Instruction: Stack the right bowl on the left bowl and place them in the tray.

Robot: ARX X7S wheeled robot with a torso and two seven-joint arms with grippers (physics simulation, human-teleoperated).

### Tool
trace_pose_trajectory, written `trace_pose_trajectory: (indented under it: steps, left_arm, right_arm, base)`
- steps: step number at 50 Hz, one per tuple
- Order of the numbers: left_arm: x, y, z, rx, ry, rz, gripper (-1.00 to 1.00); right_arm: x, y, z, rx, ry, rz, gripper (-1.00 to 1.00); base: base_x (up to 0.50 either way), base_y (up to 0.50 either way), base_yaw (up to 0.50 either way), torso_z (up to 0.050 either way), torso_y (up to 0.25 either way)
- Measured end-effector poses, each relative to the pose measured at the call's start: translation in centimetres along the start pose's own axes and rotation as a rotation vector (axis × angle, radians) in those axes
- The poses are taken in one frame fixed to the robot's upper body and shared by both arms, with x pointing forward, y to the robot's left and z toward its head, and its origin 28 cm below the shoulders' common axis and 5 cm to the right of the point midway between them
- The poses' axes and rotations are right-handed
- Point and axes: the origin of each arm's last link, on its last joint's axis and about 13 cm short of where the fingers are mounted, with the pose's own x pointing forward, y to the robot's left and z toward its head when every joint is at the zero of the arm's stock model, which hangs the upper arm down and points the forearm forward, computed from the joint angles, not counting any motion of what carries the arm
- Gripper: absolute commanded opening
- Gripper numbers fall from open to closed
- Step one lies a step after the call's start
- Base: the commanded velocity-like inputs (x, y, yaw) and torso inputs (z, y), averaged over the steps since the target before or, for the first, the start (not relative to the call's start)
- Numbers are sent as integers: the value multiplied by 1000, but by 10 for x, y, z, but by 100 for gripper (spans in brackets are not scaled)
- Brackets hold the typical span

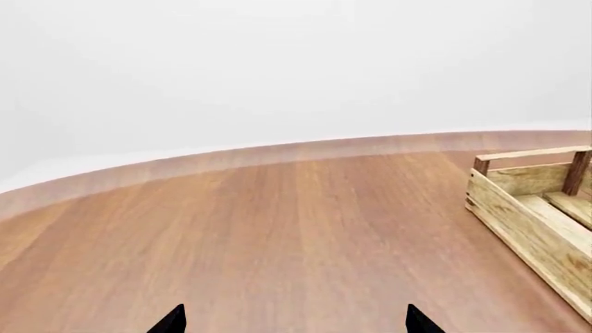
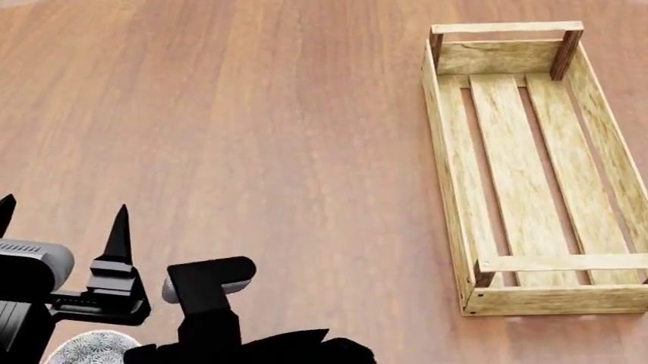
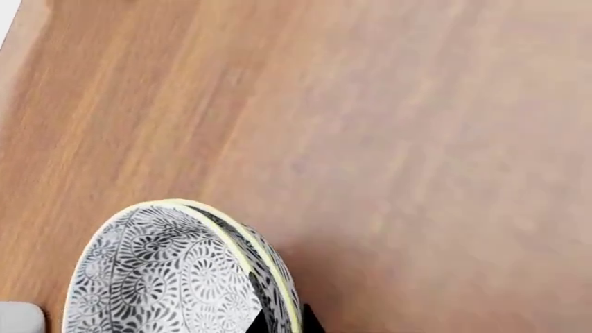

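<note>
Tray (image 2: 521,174) (long axis running away from robot) lies flat on table (image 2: 253,136)

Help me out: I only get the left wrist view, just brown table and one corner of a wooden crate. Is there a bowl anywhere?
Observer: Yes. The right wrist view shows a grey patterned bowl with a yellow rim.
Operator: Is anything holding it?
Observer: The right gripper seems to pinch its rim, with a dark tip on each side.
Operator: And that crate, is anything inside?
Observer: No. The head view shows the whole tray, and there are only bare slats in it.
</note>
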Motion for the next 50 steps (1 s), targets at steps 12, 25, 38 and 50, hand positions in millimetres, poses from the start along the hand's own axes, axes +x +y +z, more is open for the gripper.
trace_pose_trajectory:
  steps: [12,25,38,50]
  left_arm:
    - [0,1,1,-3,0,0,100]
    - [0,3,1,-6,-1,5,100]
    - [0,4,-1,-12,6,7,100]
    - [3,3,-6,-17,13,5,100]
  right_arm:
    - [-16,-22,47,82,-146,-106,-100]
    - [-53,-43,102,167,-311,-213,-100]
    - [-101,-60,147,255,-466,-304,-100]
    - [-144,-85,167,364,-585,-411,-100]
  base:
    - [0,0,0,0,0]
    - [0,0,0,0,0]
    - [0,0,0,0,19]
    - [0,0,0,0,25]
